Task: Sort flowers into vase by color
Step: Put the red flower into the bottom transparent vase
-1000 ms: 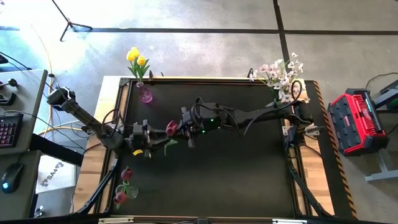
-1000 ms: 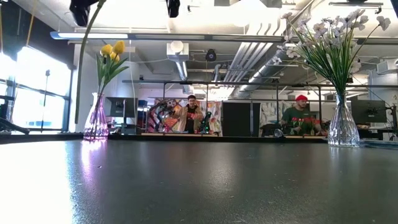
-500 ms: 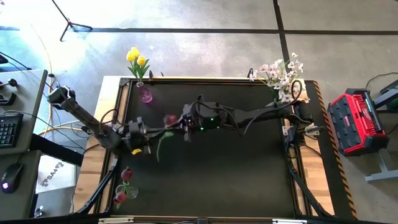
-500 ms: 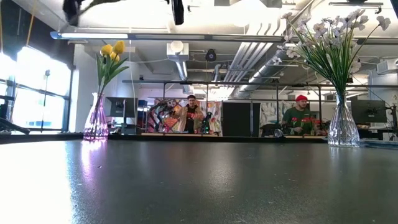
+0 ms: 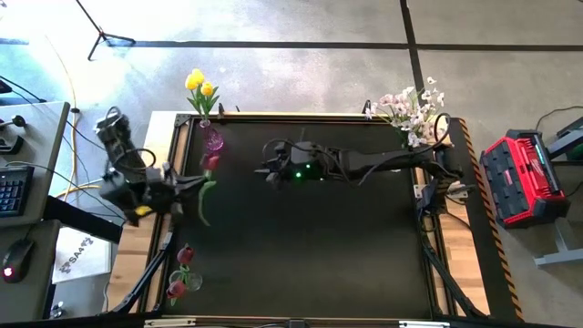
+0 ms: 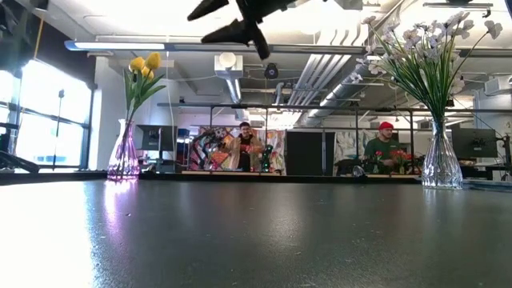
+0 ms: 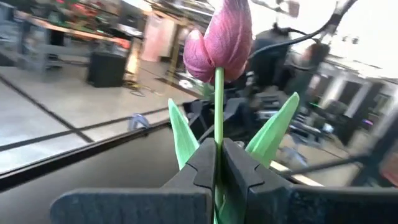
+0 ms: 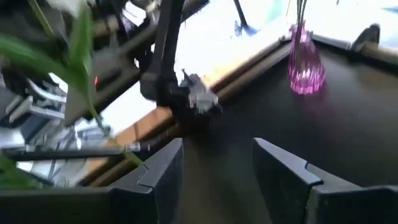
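Note:
A dark red tulip (image 7: pixel 221 40) on a green stem is lifted near the table's left edge, and my left gripper (image 5: pixel 193 180) is shut on its stem. My right gripper (image 5: pixel 268 171) is open over the middle of the table, nothing between its fingers (image 8: pixel 163 168). Yellow tulips (image 5: pixel 199 84) stand in a purple vase (image 5: pixel 212 138) at the far left corner. Pale pink-white blossoms (image 5: pixel 410 107) fill a clear vase (image 6: pixel 440 156) at the far right. Two dark red tulips (image 5: pixel 182 269) stand in a vase off the near left corner. My left gripper pinches the tulip's stem (image 7: pixel 218 134) between its two fingers, a little below the bloom, where the leaves (image 7: pixel 183 134) branch off. The fingers come level from the table's left side and lie across the stem. The flower is clear of the table, bloom (image 5: pixel 211 162) toward the far edge and stem end (image 5: pixel 202 219) toward the near edge.
The black table top (image 5: pixel 346 246) lies bare between the vases, with a raised frame (image 5: pixel 173 228) along its edges. A desk with a keyboard (image 5: pixel 13 187) stands left of the table and a red case (image 5: pixel 517 178) right of it. People sit in the room beyond (image 6: pixel 244 148).
My left gripper has taken the dark red tulip and swung it from the table's middle toward the left edge and a little up. My right gripper has opened and let go of the stem, and it has turned at the wrist while staying near the middle.

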Controlling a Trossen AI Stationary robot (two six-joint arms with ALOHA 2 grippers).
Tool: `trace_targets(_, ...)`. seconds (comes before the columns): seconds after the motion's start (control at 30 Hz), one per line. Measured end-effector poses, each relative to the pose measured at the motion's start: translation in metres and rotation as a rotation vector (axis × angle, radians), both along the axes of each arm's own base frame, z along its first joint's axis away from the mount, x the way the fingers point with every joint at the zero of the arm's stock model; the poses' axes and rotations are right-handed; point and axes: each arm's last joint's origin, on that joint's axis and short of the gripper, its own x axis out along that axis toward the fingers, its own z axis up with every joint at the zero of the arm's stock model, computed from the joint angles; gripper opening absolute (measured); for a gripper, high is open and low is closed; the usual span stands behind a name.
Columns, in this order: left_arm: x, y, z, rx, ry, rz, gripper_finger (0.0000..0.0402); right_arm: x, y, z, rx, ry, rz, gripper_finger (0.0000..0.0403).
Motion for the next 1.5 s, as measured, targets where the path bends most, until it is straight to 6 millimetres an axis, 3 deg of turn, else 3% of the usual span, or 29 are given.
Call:
trace_targets(0.13, -0.022, 0.009, 0.008, -0.042, 0.008, -0.093, 0.0001, -0.001, 0.001, -0.003, 0.038, 0.037, 0.037, 0.0181)
trace_targets(0.27, -0.033, 0.015, 0.011, -0.063, 0.005, -0.177, 0.0000, 0.003, 0.005, 0.008, 0.094, -0.088, 0.122, 0.0181)
trace_targets(0.43, -0.040, 0.019, 0.009, -0.030, 0.018, -0.243, 0.0000, 0.004, 0.007, 0.018, 0.105, -0.186, 0.175, 0.0181)
trace_targets(0.83, -0.046, 0.007, 0.006, 0.104, -0.057, -0.553, 0.0000, 0.005, 0.019, 0.031, 0.234, -0.317, 0.319, 0.0181)
trace_targets(0.93, -0.044, 0.004, -0.002, 0.156, -0.042, -0.566, 0.0000, 0.005, 0.020, 0.032, 0.236, -0.321, 0.305, 0.0181)
trace_targets(1.5, -0.045, -0.006, -0.062, 0.002, -0.212, -0.820, 0.0000, 0.005, 0.024, 0.031, 0.260, -0.312, 0.251, 0.0181)
